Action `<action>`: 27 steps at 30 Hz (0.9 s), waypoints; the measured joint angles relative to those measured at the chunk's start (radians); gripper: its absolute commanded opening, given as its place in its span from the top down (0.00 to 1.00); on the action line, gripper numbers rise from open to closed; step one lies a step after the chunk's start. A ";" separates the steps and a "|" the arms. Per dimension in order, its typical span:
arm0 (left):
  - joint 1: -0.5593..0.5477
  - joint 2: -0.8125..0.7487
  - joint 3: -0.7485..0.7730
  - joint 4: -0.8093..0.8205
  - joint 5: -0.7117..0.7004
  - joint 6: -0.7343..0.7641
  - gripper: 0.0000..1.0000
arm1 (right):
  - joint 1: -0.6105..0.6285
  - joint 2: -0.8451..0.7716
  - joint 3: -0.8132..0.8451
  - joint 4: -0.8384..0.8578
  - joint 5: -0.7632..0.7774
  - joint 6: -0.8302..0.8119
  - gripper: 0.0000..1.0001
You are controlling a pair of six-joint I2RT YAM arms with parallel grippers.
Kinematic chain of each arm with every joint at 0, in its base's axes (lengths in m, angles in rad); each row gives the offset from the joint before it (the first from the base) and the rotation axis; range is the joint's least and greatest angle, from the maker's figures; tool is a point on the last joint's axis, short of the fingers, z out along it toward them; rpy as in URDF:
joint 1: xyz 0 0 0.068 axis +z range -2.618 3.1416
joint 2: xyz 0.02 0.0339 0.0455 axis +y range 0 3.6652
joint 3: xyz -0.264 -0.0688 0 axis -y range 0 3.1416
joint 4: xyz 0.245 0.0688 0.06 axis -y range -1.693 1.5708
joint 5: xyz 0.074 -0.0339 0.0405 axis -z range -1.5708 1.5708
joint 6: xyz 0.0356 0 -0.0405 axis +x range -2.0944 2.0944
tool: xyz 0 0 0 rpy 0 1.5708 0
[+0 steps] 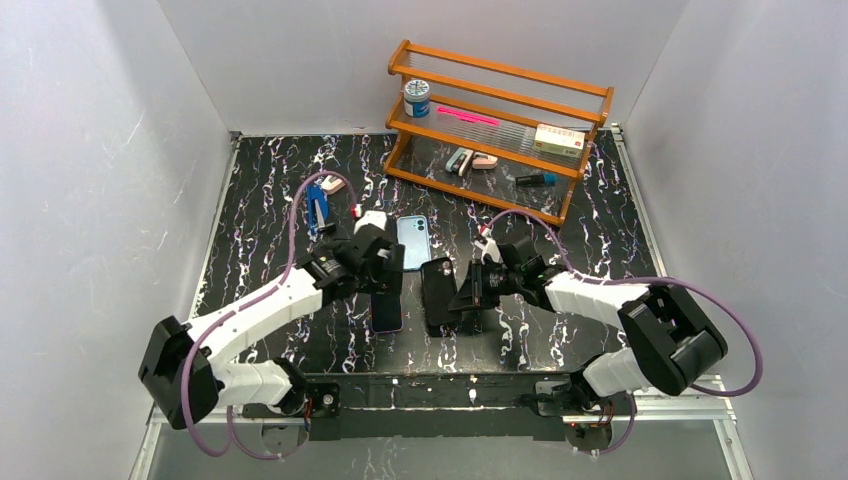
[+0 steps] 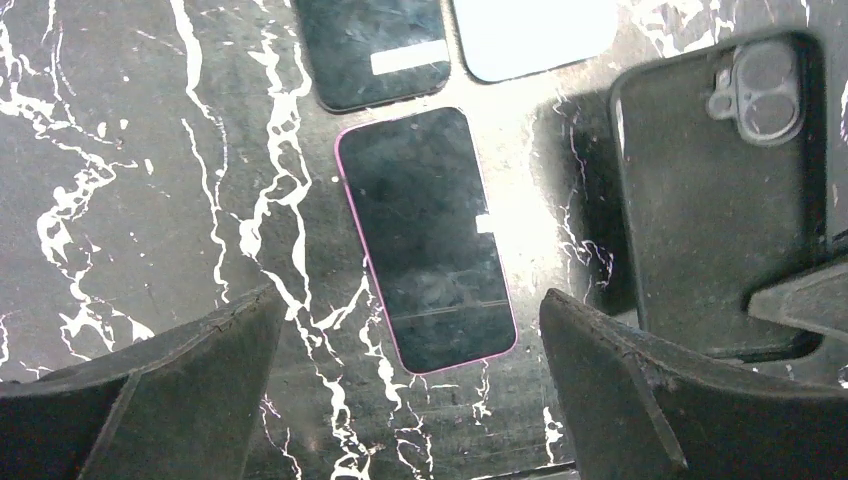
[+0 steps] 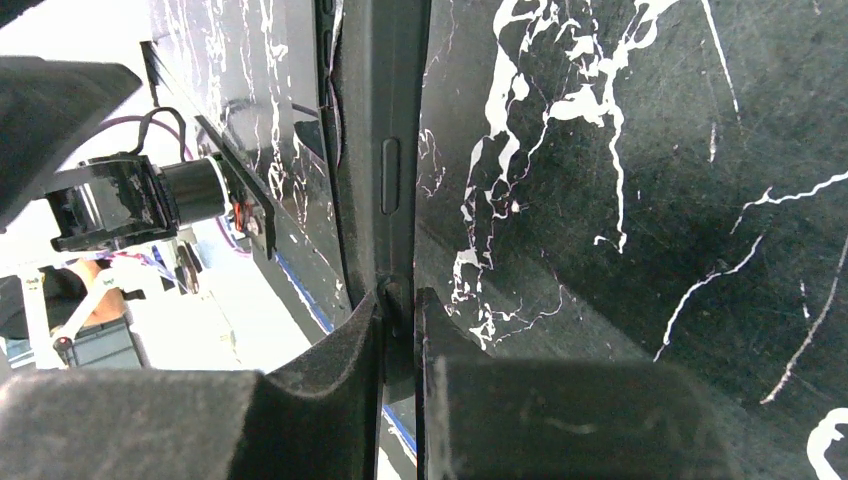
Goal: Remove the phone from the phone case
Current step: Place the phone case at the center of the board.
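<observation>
A black phone case (image 1: 437, 295) stands tilted on its edge on the marbled table, its open inside with the camera cutout facing the left wrist view (image 2: 720, 190). No phone is inside. My right gripper (image 1: 466, 293) is shut on the case's rim, which shows edge-on in the right wrist view (image 3: 385, 180), pinched between the fingertips (image 3: 400, 320). A pink-edged phone (image 1: 387, 312) lies flat, screen up, just left of the case (image 2: 428, 240). My left gripper (image 1: 385, 272) hovers above it, open and empty, its jaws wide apart (image 2: 410, 320).
A light blue phone (image 1: 413, 237) lies just behind the grippers, and a dark phone (image 2: 375, 50) lies beside it. A wooden rack (image 1: 500, 110) with small items stands at the back. A blue object (image 1: 318, 212) lies at the left.
</observation>
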 measured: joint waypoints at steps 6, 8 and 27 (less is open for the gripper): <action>0.145 -0.045 -0.093 0.088 0.137 -0.021 0.02 | 0.011 0.059 0.000 0.048 -0.010 0.032 0.99; 0.177 -0.042 -0.135 0.114 0.183 -0.036 0.02 | 0.018 0.087 0.000 0.074 -0.010 0.051 0.99; 0.271 -0.003 -0.278 0.327 0.318 -0.155 0.02 | 0.103 0.254 0.053 0.165 -0.005 0.171 0.96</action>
